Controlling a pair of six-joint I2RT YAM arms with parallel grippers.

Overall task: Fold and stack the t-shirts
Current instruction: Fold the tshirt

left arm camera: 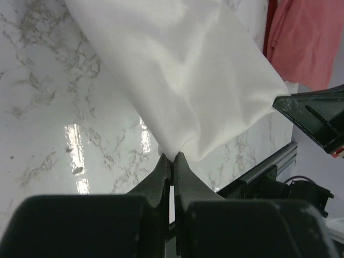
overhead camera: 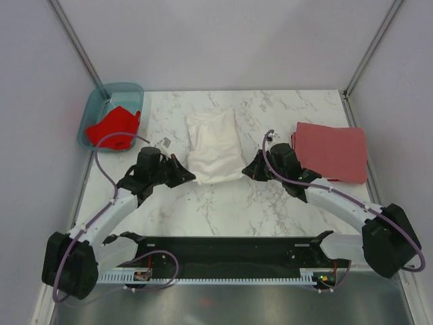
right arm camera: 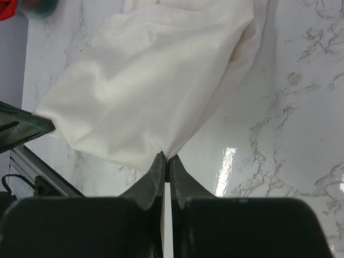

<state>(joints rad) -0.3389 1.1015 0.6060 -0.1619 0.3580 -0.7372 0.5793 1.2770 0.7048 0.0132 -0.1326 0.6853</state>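
**Desk:** What have you got closest to you?

**Operator:** Both sets of jaws are down at the near hem of the white shirt (overhead camera: 213, 145). My left gripper (left arm camera: 172, 157) is pinched shut on the near-left corner. My right gripper (right arm camera: 166, 157) is pinched shut on the near-right corner. Each wrist view shows cloth puckering into the closed tips.

**Desk:** So which step is that?

**Operator:** I read it as the start of a fold. The shirt lies mid-table as a narrow panel, long axis running away from me, and I can't see the print. Next I'd lift both corners together and carry the near edge over toward the far edge. That needs the two arms level and matched. If one leads, the cloth skews, and a thin pinch like this could slip.

**Desk:** Anything in the way?

**Operator:** The brick-red shirt (overhead camera: 331, 150) lies folded flat on the table (overhead camera: 230, 203), just beside my right arm on its outer side. A wide swing could brush it. I take that pile as the place to stack. Farther off, at the far-left corner, the teal tub (overhead camera: 125, 87) holds the bright red shirt (overhead camera: 115, 127), crumpled and not yet folded. It sits well apart from the left arm's path.
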